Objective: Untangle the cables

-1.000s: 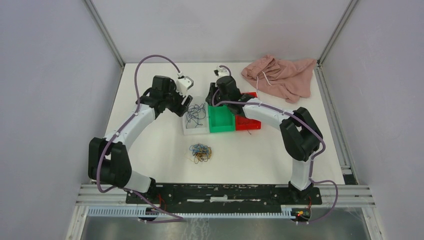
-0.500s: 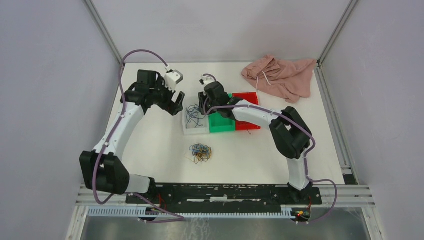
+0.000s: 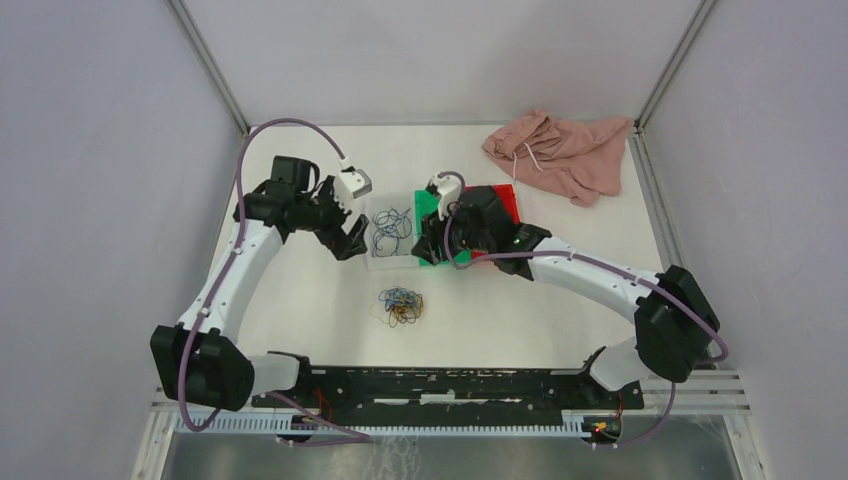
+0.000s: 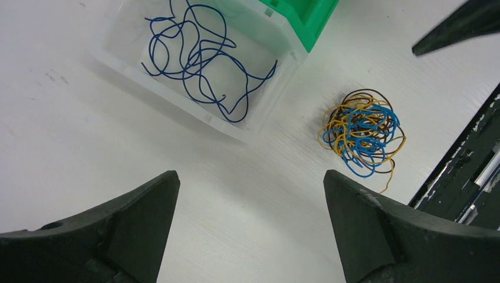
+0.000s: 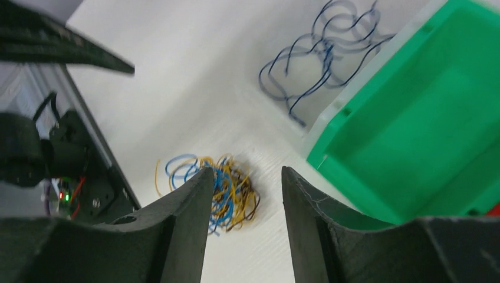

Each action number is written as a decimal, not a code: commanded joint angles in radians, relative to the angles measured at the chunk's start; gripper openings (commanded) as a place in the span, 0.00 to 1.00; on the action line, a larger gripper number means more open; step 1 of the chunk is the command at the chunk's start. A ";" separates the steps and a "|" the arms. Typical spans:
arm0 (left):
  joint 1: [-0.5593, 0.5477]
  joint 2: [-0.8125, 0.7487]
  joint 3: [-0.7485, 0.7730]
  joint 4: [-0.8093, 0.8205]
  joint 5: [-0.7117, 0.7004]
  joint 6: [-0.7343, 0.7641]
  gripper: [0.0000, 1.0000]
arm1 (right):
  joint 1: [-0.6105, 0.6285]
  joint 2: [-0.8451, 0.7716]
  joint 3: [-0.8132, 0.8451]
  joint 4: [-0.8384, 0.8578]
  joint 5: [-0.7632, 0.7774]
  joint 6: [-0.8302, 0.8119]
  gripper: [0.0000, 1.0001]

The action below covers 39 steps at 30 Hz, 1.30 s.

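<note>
From above, the cable clump (image 3: 401, 306) lay on the table (image 3: 520, 320) toward its near edge, just before a clear bin (image 3: 385, 263) holding a loose blue wire (image 3: 390, 222). The left wrist view showed the left gripper (image 4: 250, 180) spread wide and empty. The right wrist view showed the right gripper (image 5: 246, 174) parted and empty, the clump in sight beyond it. The wires looked light, springy and snag-prone; an outer loop seemed the place to pinch.
</note>
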 commanded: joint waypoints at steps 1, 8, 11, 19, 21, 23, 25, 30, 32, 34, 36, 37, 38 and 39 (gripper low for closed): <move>-0.002 -0.024 0.018 -0.017 0.065 0.062 1.00 | 0.057 -0.013 -0.106 0.016 -0.195 -0.097 0.52; -0.003 -0.044 0.013 -0.018 0.081 0.060 1.00 | 0.115 0.092 -0.060 -0.020 -0.209 -0.247 0.50; -0.003 -0.060 0.008 -0.037 0.088 0.088 1.00 | 0.116 0.149 -0.024 -0.015 -0.196 -0.284 0.50; -0.010 -0.101 -0.046 -0.094 0.115 0.198 0.96 | 0.115 0.240 0.039 0.012 -0.199 -0.282 0.39; -0.014 -0.114 -0.069 -0.098 0.111 0.227 0.95 | 0.116 0.231 0.033 0.023 -0.195 -0.276 0.28; -0.018 -0.134 -0.095 -0.097 0.113 0.257 0.94 | 0.115 0.212 0.019 0.034 -0.186 -0.274 0.17; -0.018 -0.157 -0.118 -0.097 0.125 0.291 0.93 | 0.116 0.185 0.002 0.046 -0.175 -0.267 0.08; -0.029 -0.216 -0.159 -0.060 0.185 0.322 0.92 | 0.116 0.108 -0.016 0.050 -0.182 -0.242 0.00; -0.043 -0.231 -0.168 -0.041 0.204 0.322 0.92 | 0.116 0.078 -0.022 0.051 -0.183 -0.225 0.00; -0.060 -0.243 -0.178 -0.018 0.207 0.312 0.91 | 0.115 0.045 -0.030 0.057 -0.187 -0.207 0.00; -0.083 -0.256 -0.193 0.008 0.212 0.295 0.90 | 0.116 0.018 -0.041 0.072 -0.188 -0.185 0.00; -0.094 -0.266 -0.204 0.026 0.217 0.275 0.89 | 0.115 0.002 -0.049 0.083 -0.191 -0.174 0.00; -0.105 -0.276 -0.213 0.049 0.222 0.253 0.89 | 0.115 -0.014 -0.055 0.092 -0.196 -0.163 0.00; -0.115 -0.285 -0.223 0.073 0.225 0.230 0.88 | 0.116 -0.028 -0.060 0.105 -0.204 -0.151 0.00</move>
